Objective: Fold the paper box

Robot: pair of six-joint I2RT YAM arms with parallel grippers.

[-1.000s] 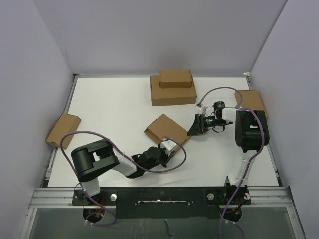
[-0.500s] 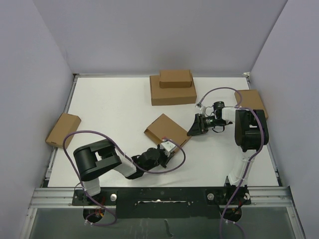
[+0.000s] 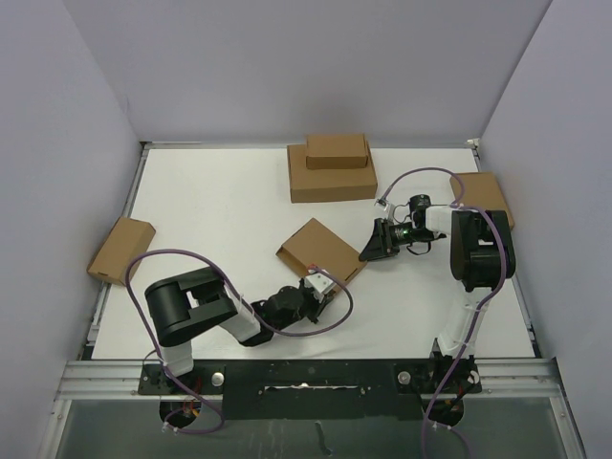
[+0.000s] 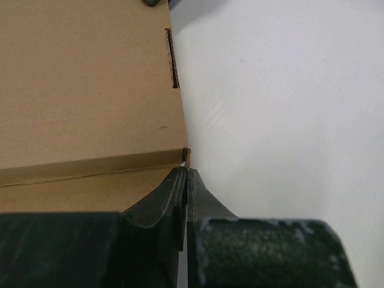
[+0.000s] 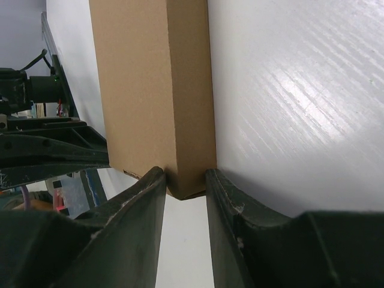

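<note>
The paper box (image 3: 320, 251) lies flat and closed near the middle of the white table (image 3: 210, 210), turned diagonally. My left gripper (image 3: 321, 284) is shut on a thin cardboard edge; in the left wrist view its tips (image 4: 186, 172) touch the near corner of the paper box (image 4: 90, 84), beside a narrow slot (image 4: 173, 57) in the top. My right gripper (image 3: 366, 254) is at the box's right corner. In the right wrist view the gripper (image 5: 185, 180) has that corner of the paper box (image 5: 150, 78) between its two fingers, which press on both faces.
A wide brown box (image 3: 332, 177) with a smaller box (image 3: 337, 150) on top stands at the back. Another brown box (image 3: 121, 249) leans at the left edge, and one (image 3: 483, 194) sits at the right edge behind the right arm. Purple cables loop round both arms.
The left arm has shifted a little, its shut gripper staying at the box's near corner. The box and the right gripper have not moved.
</note>
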